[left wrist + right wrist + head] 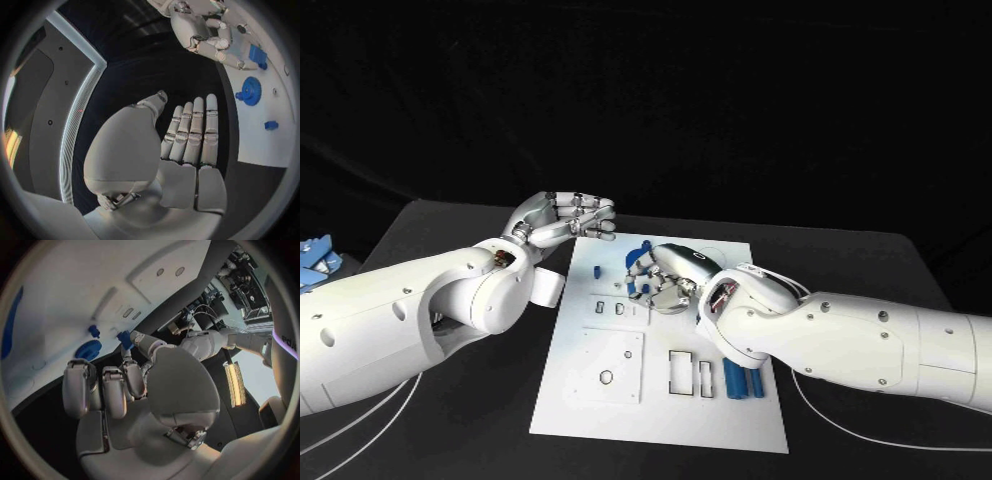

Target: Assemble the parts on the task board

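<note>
The white task board [661, 410] lies in the middle of the table. My right hand [668, 277] hovers low over its far part with the fingers curled down. Thumb and a finger pinch a small blue block [125, 338], which also appears at those fingertips in the left wrist view [256, 54]. Beside it on the board are a blue gear [89, 350] [250, 91] and a small blue peg [94, 331] [270, 125]. Two blue bars [744, 379] lie near the board's right edge. My left hand [567, 218] is raised off the board's far left corner, fingers [190, 132] straight, holding nothing.
The board has rectangular slots [681, 372] and a white square plate [607, 366] on its near half. A blue piece [646, 246] stands near the board's far edge. Blue items [315, 255] lie beyond the table's left edge. Black table surrounds the board.
</note>
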Motion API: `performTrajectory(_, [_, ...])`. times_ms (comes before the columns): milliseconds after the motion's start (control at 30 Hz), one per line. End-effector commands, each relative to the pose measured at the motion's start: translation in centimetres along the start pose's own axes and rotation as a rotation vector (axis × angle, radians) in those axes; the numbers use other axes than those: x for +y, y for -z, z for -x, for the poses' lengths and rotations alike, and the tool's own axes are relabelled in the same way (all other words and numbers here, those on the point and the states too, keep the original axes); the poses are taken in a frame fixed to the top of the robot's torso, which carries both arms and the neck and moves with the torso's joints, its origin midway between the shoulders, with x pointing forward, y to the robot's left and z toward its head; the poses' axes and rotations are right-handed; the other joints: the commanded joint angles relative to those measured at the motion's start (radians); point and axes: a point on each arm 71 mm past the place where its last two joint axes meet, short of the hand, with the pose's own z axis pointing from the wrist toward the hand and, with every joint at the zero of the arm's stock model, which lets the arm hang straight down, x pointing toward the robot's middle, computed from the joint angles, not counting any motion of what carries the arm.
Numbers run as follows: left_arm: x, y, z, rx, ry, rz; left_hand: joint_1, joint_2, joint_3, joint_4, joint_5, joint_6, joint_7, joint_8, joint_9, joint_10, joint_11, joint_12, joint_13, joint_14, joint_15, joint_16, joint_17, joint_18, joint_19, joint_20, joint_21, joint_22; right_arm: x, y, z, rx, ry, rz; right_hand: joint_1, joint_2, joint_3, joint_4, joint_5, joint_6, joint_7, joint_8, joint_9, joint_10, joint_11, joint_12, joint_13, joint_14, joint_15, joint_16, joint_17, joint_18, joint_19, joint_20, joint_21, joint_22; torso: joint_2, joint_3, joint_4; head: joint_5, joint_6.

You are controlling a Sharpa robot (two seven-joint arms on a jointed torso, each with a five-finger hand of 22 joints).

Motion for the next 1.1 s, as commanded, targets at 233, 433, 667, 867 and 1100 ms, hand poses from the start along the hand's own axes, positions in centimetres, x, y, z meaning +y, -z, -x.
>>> performTrajectory(233, [-0.1,-0.1,-0.3,0.019,0.011,-0.013,0.001,0.000,-0.002,-0.006,0.001,0.000,0.005,-0.006,0.001,-0.001,0.002,-0.005,-0.001,-0.008,0.000,0.000,0.002,0.008,-0.007,-0.003,0.005,0.001,0.2,0.0,-1.7,0.048,0.066,0.004,-0.017,-0.004,-0.003,-0.002,0.006,0.009,-0.003,0.035,0.039,-0.003,0.001,-0.005,0.023,0.090,-0.005,0.001,0.192,0.002,-0.001,-0.004,-0.005,0.082,0.000,0.0018,-0.0019,0.006,-0.004])
performTrajectory(433, [-0.1,-0.1,-0.2,0.019,0.011,-0.011,0.001,0.000,-0.002,-0.006,0.001,0.000,0.005,-0.006,0.001,-0.001,0.002,-0.005,-0.001,-0.008,0.000,0.000,0.002,0.008,-0.007,-0.003,0.005,0.001,0.2,0.0,-2.2,0.062,0.072,0.000,-0.020,-0.007,-0.004,-0.002,0.005,0.009,-0.003,0.036,0.039,-0.003,0.001,-0.005,0.023,0.090,-0.005,0.001,0.191,0.001,0.000,-0.004,-0.004,0.083,0.000,0.0017,-0.0017,0.005,-0.005])
performTrajectory(667, [-0.1,-0.1,-0.2,0.018,0.011,-0.010,0.001,0.000,-0.002,-0.006,0.001,0.000,0.005,-0.006,0.001,-0.001,0.002,-0.005,-0.001,-0.008,0.000,0.000,0.002,0.008,-0.007,-0.003,0.005,0.001,-0.1,0.1,-2.5,0.078,0.078,-0.015,-0.023,-0.009,-0.006,-0.002,0.004,0.008,-0.003,0.037,0.040,-0.001,0.001,-0.003,0.026,0.090,-0.004,0.001,0.191,0.001,0.000,-0.004,-0.005,0.083,-0.001,0.0012,-0.0013,0.005,-0.007])
performTrajectory(867, [-0.1,-0.1,-0.2,0.018,0.010,-0.010,0.001,0.000,-0.002,-0.006,0.001,0.000,0.005,-0.006,0.001,-0.001,0.002,-0.005,-0.001,-0.008,0.000,0.000,0.002,0.008,-0.007,-0.003,0.005,0.001,-0.2,0.1,-2.7,0.085,0.079,-0.023,-0.030,-0.015,-0.009,-0.001,0.002,0.007,-0.002,0.039,0.041,0.000,0.002,-0.003,0.026,0.090,-0.004,0.001,0.191,0.001,0.000,-0.003,-0.005,0.083,-0.001,0.0011,-0.0008,0.004,-0.009])
performTrajectory(1100, [-0.1,-0.1,-0.2,0.017,0.010,-0.009,0.001,0.000,-0.002,-0.006,0.001,0.000,0.005,-0.006,0.001,-0.001,0.002,-0.005,-0.001,-0.008,0.000,0.000,0.002,0.008,-0.007,-0.003,0.005,0.001,-0.3,0.1,-2.7,0.084,0.082,-0.030,-0.045,-0.022,-0.015,0.005,-0.002,0.003,-0.001,0.040,0.041,0.000,0.003,-0.004,0.025,0.090,-0.003,0.000,0.190,0.001,0.001,-0.002,-0.006,0.083,-0.001,0.0009,-0.0004,0.003,-0.009])
